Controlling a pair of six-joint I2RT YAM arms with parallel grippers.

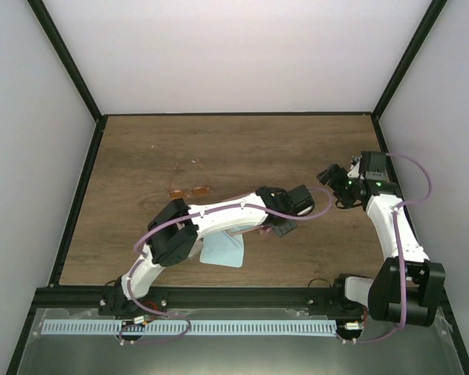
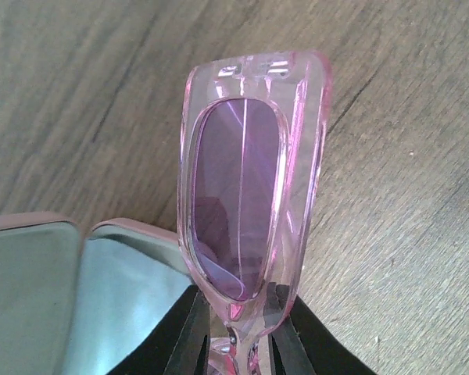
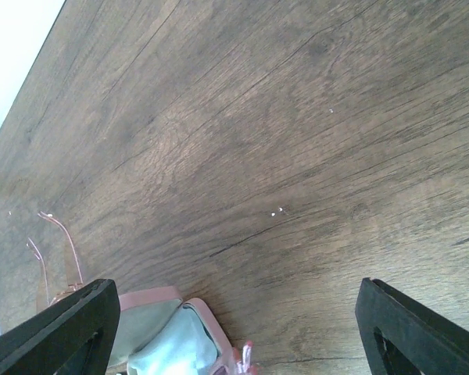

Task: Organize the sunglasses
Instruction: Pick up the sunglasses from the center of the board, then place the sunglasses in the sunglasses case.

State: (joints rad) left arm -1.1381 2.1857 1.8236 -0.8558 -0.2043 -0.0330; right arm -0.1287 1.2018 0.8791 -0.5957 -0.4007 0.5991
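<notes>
The robot's left gripper pinched a pair of sunglasses with purple-pink lenses and a translucent pink plastic frame. Its fingers were narrowed onto one end of the frame, and the pair stood on edge above the wood-grain tabletop, a little right of the middle and toward the near edge. Just beside the lifted pair lay an open pink oblong case with a pale blue-green interior.

The right gripper hung over the right side of the table, its fingers spread wide and holding nothing. A second pair of sunglasses, with orange lenses and a thin wire frame, lay left of the table's centre, close beside the left arm's elbow. A light blue square cloth lay near the near edge, below the left arm.

The step in hand appeared to be stowing the purple-pink pair. The next move would likely call for carrying it over the case's open hollow, tipping it flat and loosening the grip there. The orange pair had not yet been put away.
</notes>
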